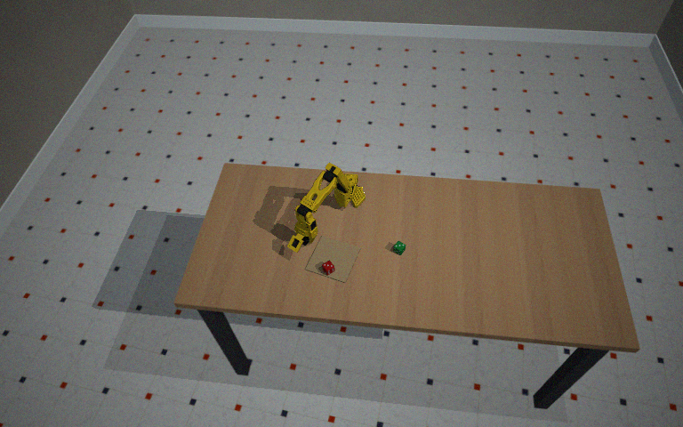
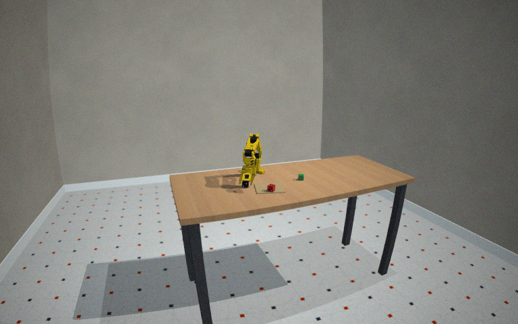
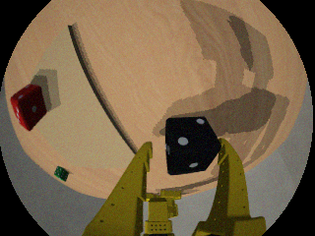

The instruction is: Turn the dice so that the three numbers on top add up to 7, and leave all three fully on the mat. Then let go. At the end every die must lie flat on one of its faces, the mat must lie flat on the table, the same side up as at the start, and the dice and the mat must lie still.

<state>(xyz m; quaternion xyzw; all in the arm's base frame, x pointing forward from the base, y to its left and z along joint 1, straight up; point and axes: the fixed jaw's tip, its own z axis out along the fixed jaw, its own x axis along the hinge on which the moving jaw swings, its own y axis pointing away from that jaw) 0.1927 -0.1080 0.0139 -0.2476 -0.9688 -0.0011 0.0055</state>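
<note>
The black die point(image 1: 305, 241) point(image 2: 245, 184) point(image 3: 191, 152) is on the bare table just left of the mat. My gripper point(image 1: 304, 241) point(image 2: 245, 183) point(image 3: 185, 143) is partly open with the black die between its fingers. In the wrist view the right fingertip is at the die's edge, while a gap shows beside the left one. The red die point(image 1: 328, 267) point(image 2: 271, 187) point(image 3: 30, 107) sits on the tan mat point(image 1: 340, 250) point(image 2: 261, 187) point(image 3: 91, 133), near its front edge. The green die point(image 1: 399, 247) point(image 2: 301, 177) point(image 3: 61, 173) is on the table right of the mat. The mat looks flat. The black die's upper number is unclear.
The wooden table point(image 1: 478, 252) point(image 2: 343, 171) extends far to the right. The arm's base point(image 1: 350, 191) stands behind the mat, near the table's back edge. The arm's shadow falls left of and behind the gripper.
</note>
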